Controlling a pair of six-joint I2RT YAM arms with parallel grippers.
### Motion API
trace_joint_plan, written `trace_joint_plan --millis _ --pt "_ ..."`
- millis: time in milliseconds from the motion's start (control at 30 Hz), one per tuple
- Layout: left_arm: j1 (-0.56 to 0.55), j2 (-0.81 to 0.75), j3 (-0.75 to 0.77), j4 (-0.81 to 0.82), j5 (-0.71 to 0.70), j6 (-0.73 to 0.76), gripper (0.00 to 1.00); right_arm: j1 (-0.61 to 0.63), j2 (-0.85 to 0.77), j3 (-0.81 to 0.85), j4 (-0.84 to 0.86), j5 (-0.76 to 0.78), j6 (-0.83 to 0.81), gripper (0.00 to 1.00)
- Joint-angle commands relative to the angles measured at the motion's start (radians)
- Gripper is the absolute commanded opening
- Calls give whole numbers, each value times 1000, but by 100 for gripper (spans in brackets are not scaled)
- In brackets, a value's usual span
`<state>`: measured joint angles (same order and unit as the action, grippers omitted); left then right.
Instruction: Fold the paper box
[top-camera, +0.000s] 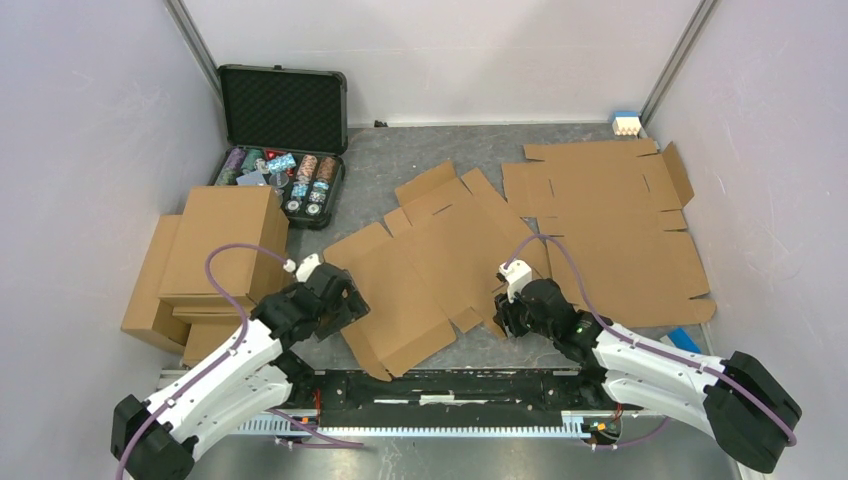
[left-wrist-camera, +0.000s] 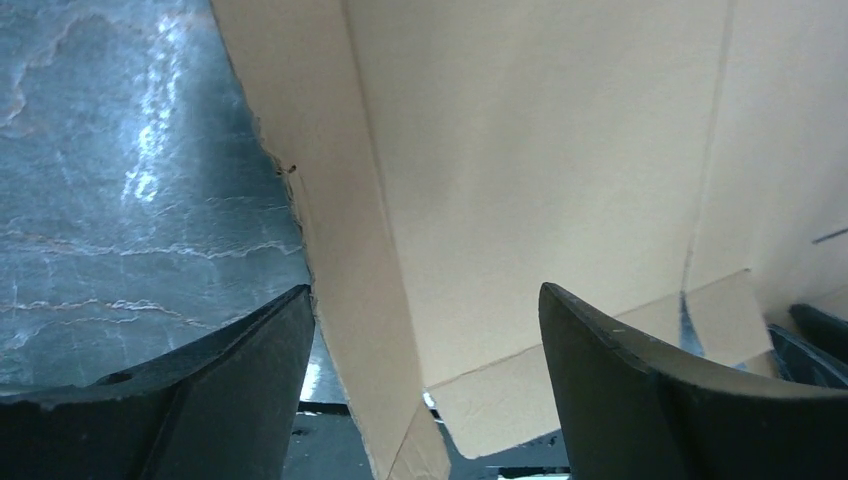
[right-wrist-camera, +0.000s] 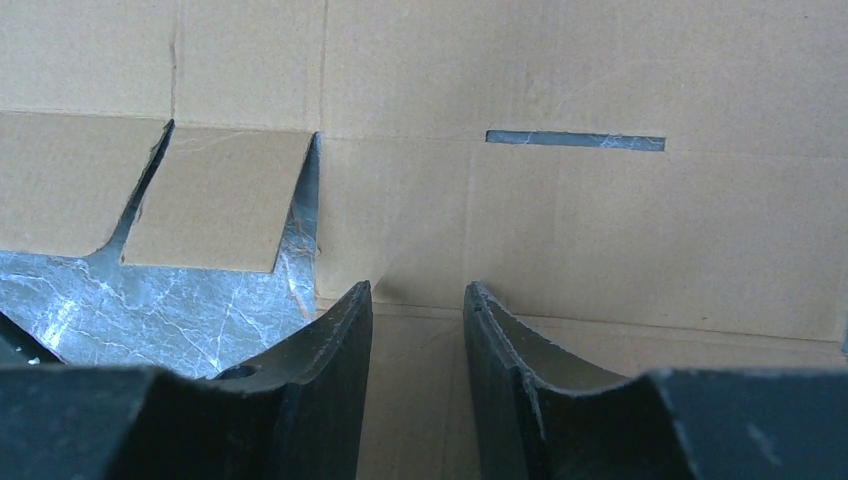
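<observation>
Left end effector (left-wrist-camera: 425, 300) straddles paper box (left-wrist-camera: 540, 150) edge.

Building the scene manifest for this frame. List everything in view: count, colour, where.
paper box: one, brown, flat unfolded blank, table centre
spare flat cardboard: count unclear, brown, right rear of table
folded boxes: at least three, brown, stacked at left
case: one, black, open, rear left
poker chips: many, mixed colours, in the case
small block: one, white and blue, rear right corner
blue item: one, mostly hidden, by the spare cardboard's near corner
table: one, grey marbled
left gripper: black, jaws wide open, the blank's edge between them
right gripper: black, jaws part open over the blank
</observation>
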<state>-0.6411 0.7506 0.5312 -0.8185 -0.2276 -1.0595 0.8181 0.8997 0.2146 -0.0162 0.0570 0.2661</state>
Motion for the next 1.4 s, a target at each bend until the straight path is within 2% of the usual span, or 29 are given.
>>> trace_joint_plan --millis 0,133,267,433,567,700,833,933,967,1033,1200,1367 --pt "-2 -17 -62 9 -29 -120 86 5 -4 5 -42 7 13 44" --pt "-2 -35 -110 29 -41 -166 83 4 -9 4 -43 6 12 45" --pt "-3 -78 -139 76 -48 -180 74 4 -14 1 -35 0 13 45" --pt "-2 -188 -214 207 -14 -192 63 5 -12 1 -36 -1 13 45" --pt "-2 -281 -272 267 -16 -198 59 4 -11 2 -37 -2 12 45" --pt "-2 -272 -280 219 -54 -221 56 5 -12 9 -45 4 13 45" --pt "-2 -194 -272 233 -44 -220 50 4 -16 12 -48 7 15 45" --pt "-2 -140 -261 233 -49 -214 31 4 -13 17 -52 7 13 45" --pt "-2 -132 -253 229 -59 -213 18 4 -14 18 -54 7 12 45" --pt "-2 -138 -227 222 -86 -186 3 5 -16 18 -55 9 10 45" --pt "-2 -157 -111 261 -109 -21 2 5 -27 23 -60 9 15 45" --pt "-2 -120 50 258 -138 150 2 4 -104 29 -51 0 25 49"
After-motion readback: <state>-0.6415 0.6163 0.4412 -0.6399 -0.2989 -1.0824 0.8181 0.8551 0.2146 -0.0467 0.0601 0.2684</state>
